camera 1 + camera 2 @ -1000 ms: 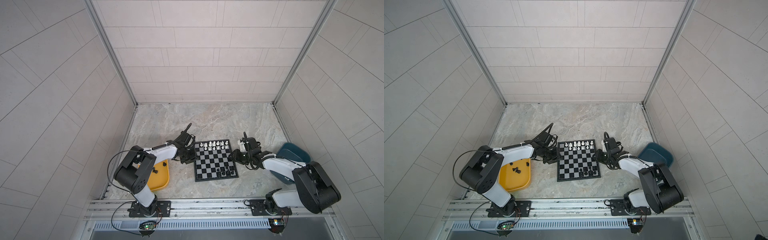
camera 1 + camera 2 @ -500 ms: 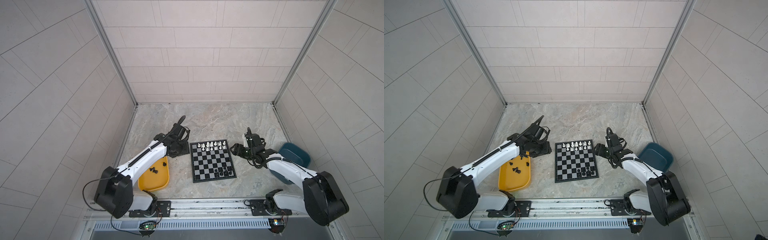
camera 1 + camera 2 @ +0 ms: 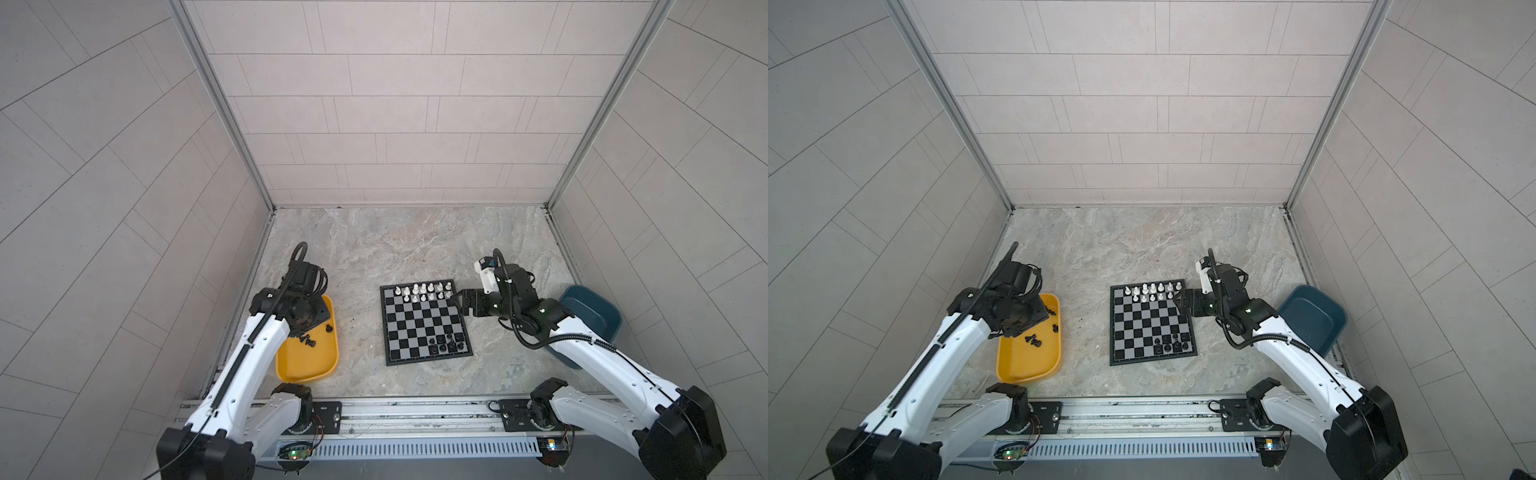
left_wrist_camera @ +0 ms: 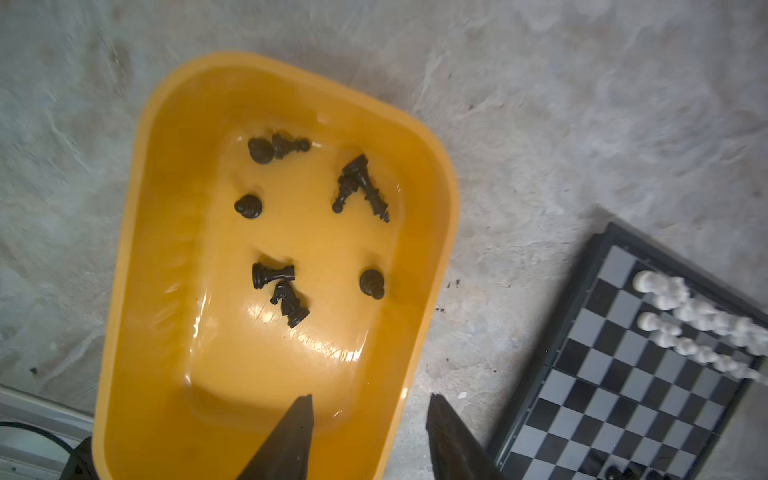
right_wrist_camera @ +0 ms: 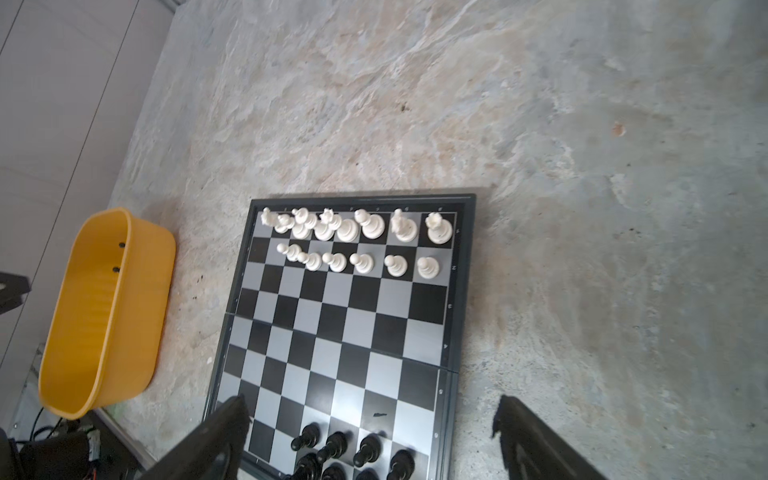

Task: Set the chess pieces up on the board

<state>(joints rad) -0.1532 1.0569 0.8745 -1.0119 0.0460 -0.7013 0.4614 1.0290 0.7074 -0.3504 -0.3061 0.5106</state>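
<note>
The board (image 3: 424, 322) (image 3: 1150, 324) lies mid-floor. White chess pieces (image 3: 424, 291) (image 5: 361, 232) stand in its two far rows. Several black ones (image 3: 446, 343) (image 5: 345, 449) stand at its near right corner. More black pieces (image 4: 291, 282) (image 3: 1034, 341) lie loose in the yellow tray (image 4: 166, 291) (image 3: 307, 357). My left gripper (image 4: 370, 399) hangs open and empty above the tray's board-side rim. My right gripper (image 5: 370, 401) (image 3: 465, 301) hovers above the board's right edge, wide open and holding nothing.
A dark blue bin (image 3: 594, 316) (image 3: 1312, 320) sits right of the board, behind my right arm. Tiled walls close in the marbled floor on three sides. The arm bases sit on a metal rail (image 3: 415, 415) along the front.
My left arm has drawn back from the board's left edge to above the yellow tray. My right gripper has opened wide and lifted away from the board's right side.
</note>
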